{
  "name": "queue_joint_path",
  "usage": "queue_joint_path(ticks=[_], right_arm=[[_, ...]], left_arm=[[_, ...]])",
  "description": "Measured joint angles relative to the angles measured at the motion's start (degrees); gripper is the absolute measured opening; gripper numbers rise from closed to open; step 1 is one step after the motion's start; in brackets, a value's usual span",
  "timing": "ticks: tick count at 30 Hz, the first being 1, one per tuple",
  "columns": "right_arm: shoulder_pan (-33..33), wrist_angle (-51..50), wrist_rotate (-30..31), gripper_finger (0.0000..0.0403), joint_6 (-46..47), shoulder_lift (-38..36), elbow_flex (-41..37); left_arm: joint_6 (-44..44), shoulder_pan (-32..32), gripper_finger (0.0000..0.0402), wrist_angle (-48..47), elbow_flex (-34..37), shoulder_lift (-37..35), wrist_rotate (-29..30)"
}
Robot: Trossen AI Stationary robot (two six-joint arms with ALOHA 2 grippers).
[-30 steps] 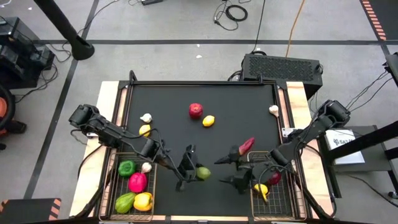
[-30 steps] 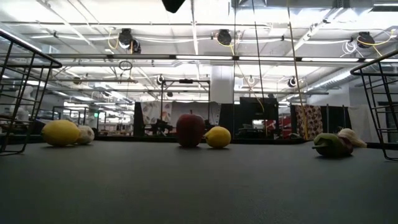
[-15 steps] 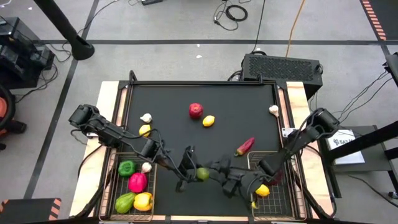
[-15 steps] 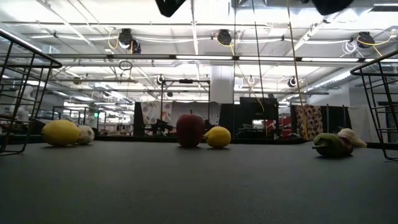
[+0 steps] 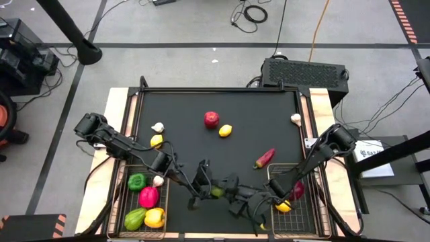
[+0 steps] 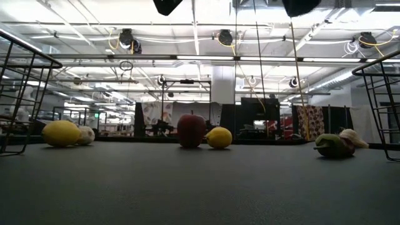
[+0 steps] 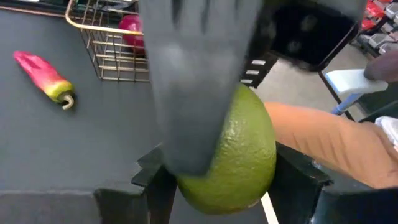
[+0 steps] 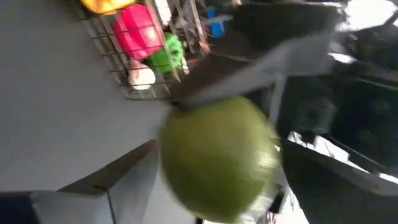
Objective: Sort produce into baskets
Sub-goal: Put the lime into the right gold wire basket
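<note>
My left gripper is shut on a green lime above the table's near middle, between the two wire baskets. My right gripper is open right beside the lime, on its right. In the right wrist view its fingers stand on either side of the lime; I cannot tell whether they touch it. The left basket holds a garlic bulb and several green, pink and yellow peppers. The right basket holds a lemon and a red piece. My left gripper pinches the lime between its two fingers, on two opposite sides. One of my right gripper's fingers stands in front of the lime's upper part. The lime is lifted clear of the table.
On the black mat lie a red apple, a lemon, another lemon, a garlic bulb, a second garlic bulb at the far right, and a red chili.
My right gripper has swung from beside the right basket toward the table's left, up to the lime in my left gripper. My left gripper has stayed in place with the lime.
</note>
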State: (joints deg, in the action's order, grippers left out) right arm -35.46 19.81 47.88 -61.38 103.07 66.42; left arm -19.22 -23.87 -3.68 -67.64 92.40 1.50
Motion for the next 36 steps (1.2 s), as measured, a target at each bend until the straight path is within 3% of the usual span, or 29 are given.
queue_joint_path(ticks=[4, 15, 23, 28, 36], right_arm=[[0.0, -0.4, 2.9, 0.0292, 1.4, -0.2, 0.1], [-0.2, -2.9, 2.9, 0.0206, 2.2, -0.1, 0.1], [-0.6, -4.4, 3.6, 0.0170, 2.7, -0.1, 0.1], [-0.7, -4.4, 3.6, 0.0189, 3.9, -0.1, 0.1], [-1.5, -3.5, 2.6, 0.0290, 3.5, -0.1, 0.1]], left_arm=[[0.0, -0.2, 0.0209, -1.2, 0.0, 0.0, 0.0], [0.6, -0.2, 0.0209, -2.6, 0.0, 0.0, 0.0], [2.5, -0.2, 0.0215, -2.9, 0.0, 0.0, 3.6], [4.9, -0.2, 0.0221, -2.9, 0.0, 0.0, 2.6], [6.6, -0.1, 0.0213, -3.4, 0.0, 0.0, 2.2]])
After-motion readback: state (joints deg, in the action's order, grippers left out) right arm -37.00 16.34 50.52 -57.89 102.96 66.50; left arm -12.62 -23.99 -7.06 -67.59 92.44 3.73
